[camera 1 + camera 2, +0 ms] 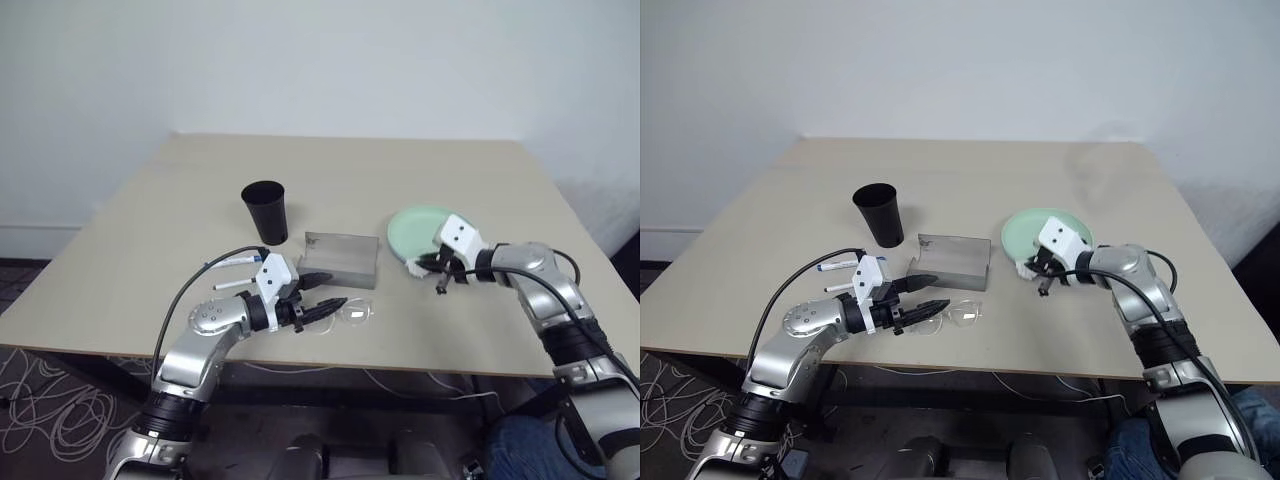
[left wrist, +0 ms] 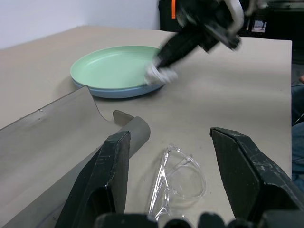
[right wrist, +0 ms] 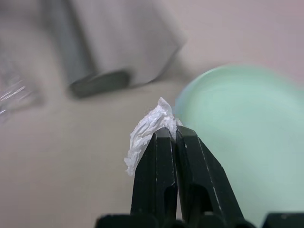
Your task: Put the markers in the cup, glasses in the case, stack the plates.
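The right gripper is pinching a crumpled white tissue beside the stacked plates, while the left gripper is hovering with fingers spread over the glasses lying on the table by the case.

On the worktop the cup stands behind and left of the case, with the stacked plates to the case's right. The glasses lie just in front of the case, and the markers lie to its left.
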